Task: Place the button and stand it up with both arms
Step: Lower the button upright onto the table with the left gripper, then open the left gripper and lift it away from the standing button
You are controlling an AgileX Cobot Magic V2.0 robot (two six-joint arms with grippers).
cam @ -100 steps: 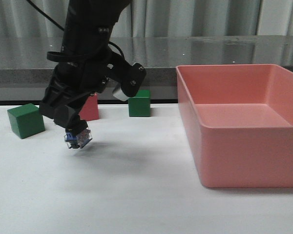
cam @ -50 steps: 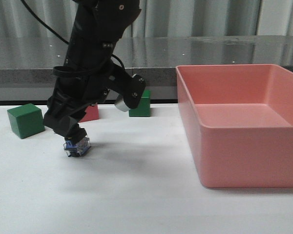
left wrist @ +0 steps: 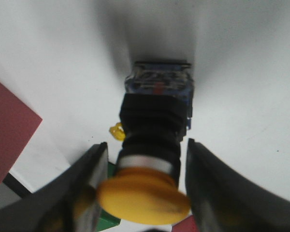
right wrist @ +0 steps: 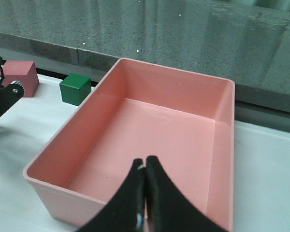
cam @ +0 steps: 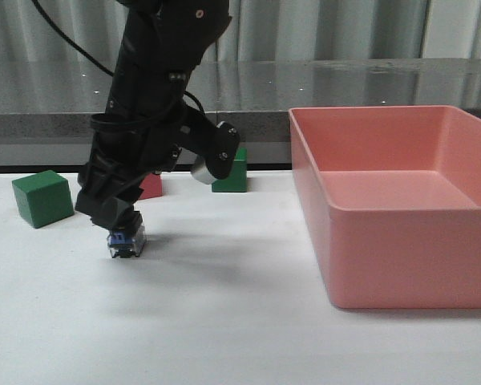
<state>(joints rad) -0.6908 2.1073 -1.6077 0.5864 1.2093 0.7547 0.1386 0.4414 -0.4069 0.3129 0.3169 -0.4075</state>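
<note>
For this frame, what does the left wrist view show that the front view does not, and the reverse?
Only the left wrist view shows the button's yellow cap and black body between the left gripper's fingers. Only the front view shows the left green cube and the button's base resting on the table. Both show the blue-grey base and white tabletop.

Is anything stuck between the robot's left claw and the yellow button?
No. The left gripper has the button right between its fingers, with nothing else between them. The button's base already sits on the white table.
</note>
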